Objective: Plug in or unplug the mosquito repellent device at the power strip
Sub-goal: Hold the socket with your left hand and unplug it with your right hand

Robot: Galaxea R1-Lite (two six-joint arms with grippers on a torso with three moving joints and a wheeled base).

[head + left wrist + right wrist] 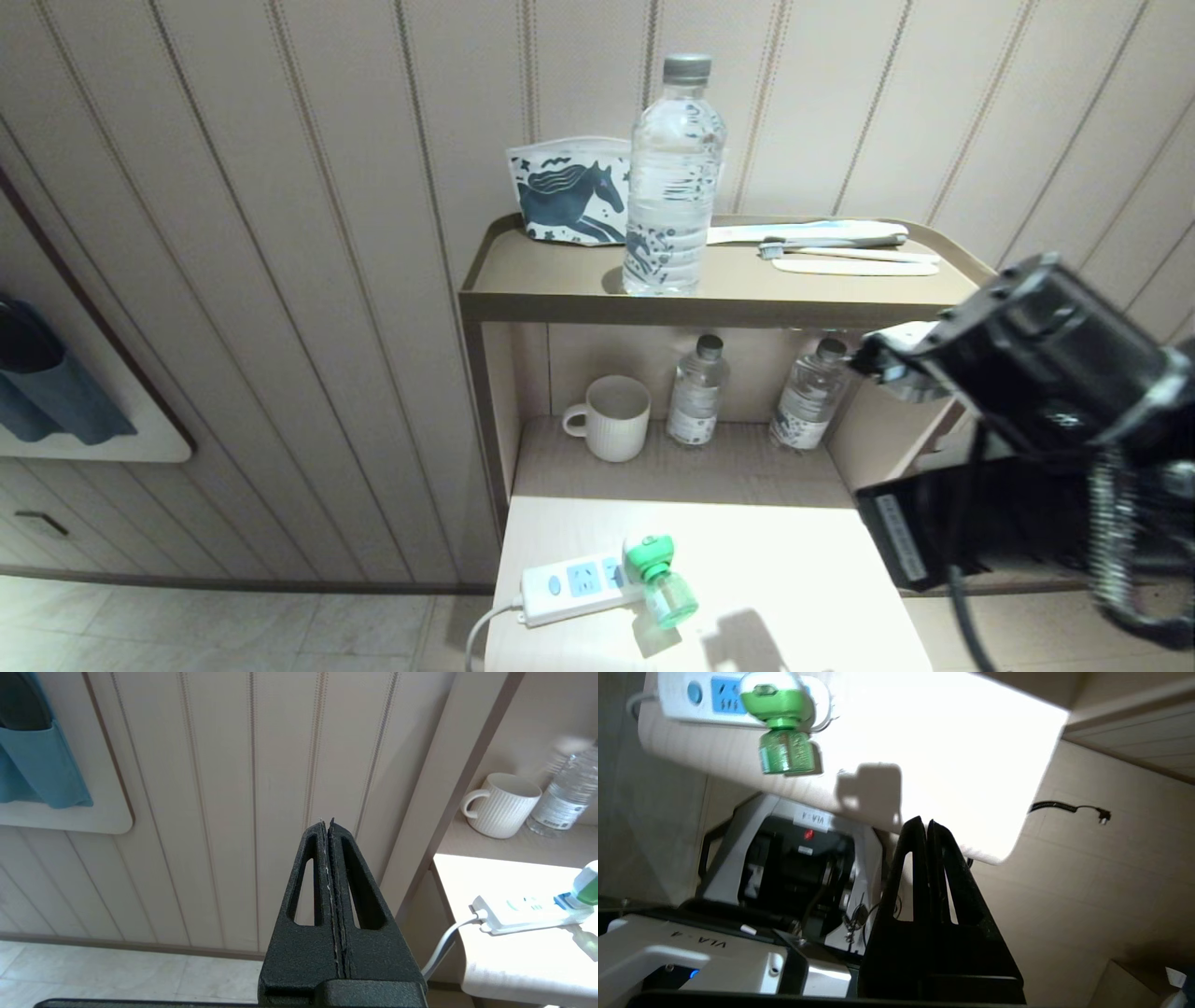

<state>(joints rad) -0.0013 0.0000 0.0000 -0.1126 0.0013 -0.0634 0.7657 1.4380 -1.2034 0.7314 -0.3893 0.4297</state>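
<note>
My right tool (928, 823) is clenched tight, fingers pressed flat together with nothing between them, touching nothing. It hangs off the near edge of the surface (952, 765), over the floor tiles, with my own base showing below it. In the head view that arm fills the right side, raised beside the shelf unit, well clear of the work.

My left tool (327, 822) is clenched too, empty, parked out to the left of the surface and facing the panelled wall.

Now the device (659, 579): green cap, translucent green bottle, lying on its side on the white surface with its top plugged into the end socket of the strip (574, 586). From my right wrist, the device (782, 723) sits well apart from the tool, across the bright surface, bottle end pointing back toward me. The strip (714, 695) lies flat, blue button at the far end from the device, white cord (481, 630) dropping over the surface's left edge.

Farther back, the lower shelf carries a ribbed mug (611, 417) and two small bottles (698, 392). Up top stands a big bottle (674, 177), a horse-print pouch (568, 201) behind it against the wall.
</note>
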